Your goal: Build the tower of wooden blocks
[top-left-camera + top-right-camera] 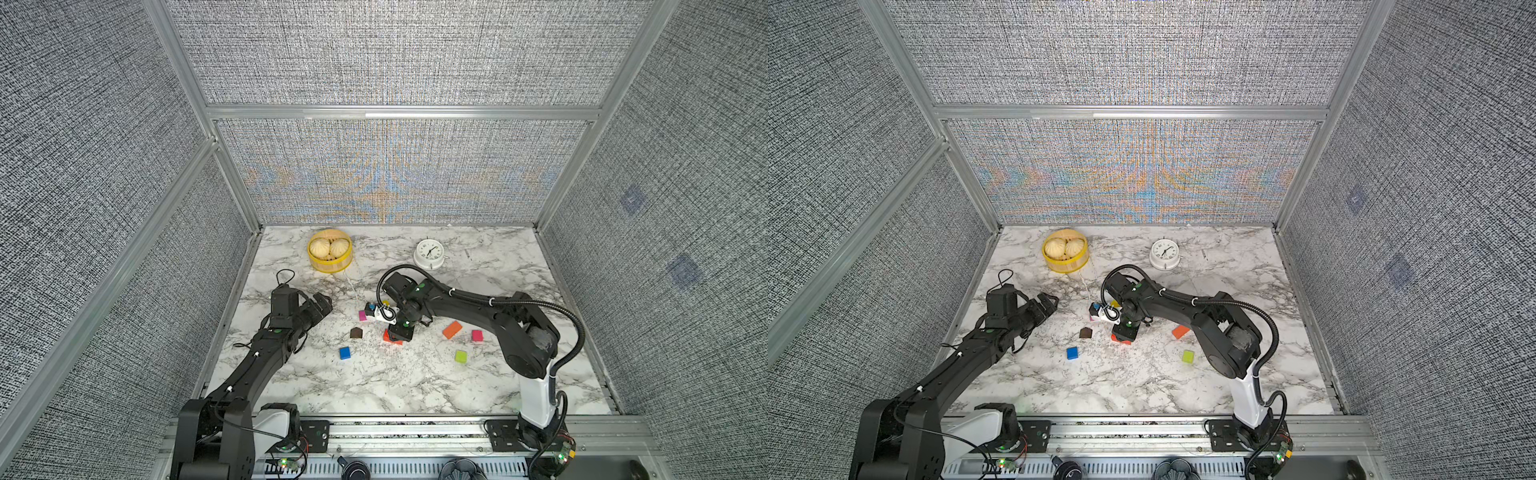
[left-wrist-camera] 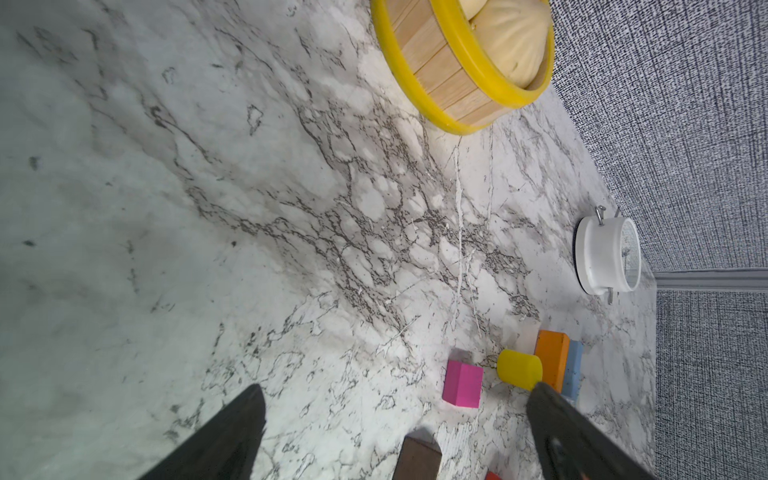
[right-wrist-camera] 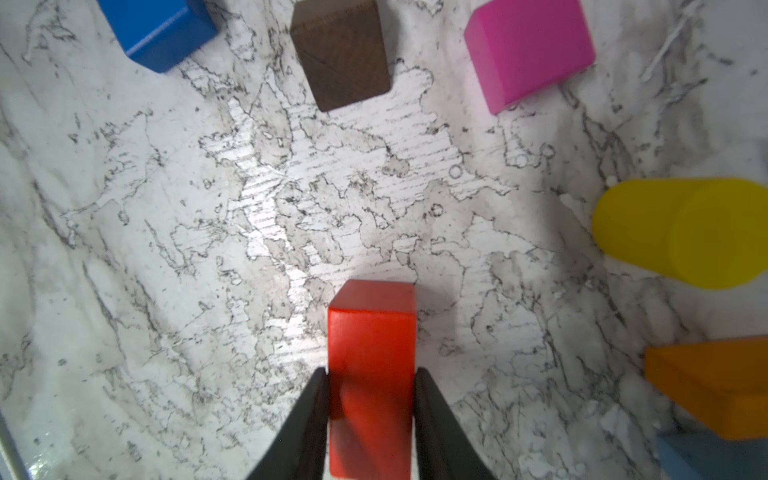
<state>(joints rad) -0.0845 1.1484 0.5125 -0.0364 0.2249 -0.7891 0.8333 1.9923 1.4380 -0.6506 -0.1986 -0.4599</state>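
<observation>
Marble table [image 1: 415, 386], front edge bare. Right gripper [image 3: 370, 372] clamps red brick [image 3: 372, 328] mid-table; left gripper [image 2: 395, 388] spread wide, empty, toward left edge.

left hand [image 1: 323, 305] hovering, fingers spread | right hand [image 3: 371, 372] lowered, pinching

Rear L: basket [image 1: 330, 266]; rear R: clock [image 1: 429, 253]; ctr: blocks [image 1: 344, 353].

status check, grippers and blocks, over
Left gripper open, empty. Right gripper flanks red brick, grip unclear. Brown piece, pink cube, yellow cylinder lie ahead, none touching it.
</observation>
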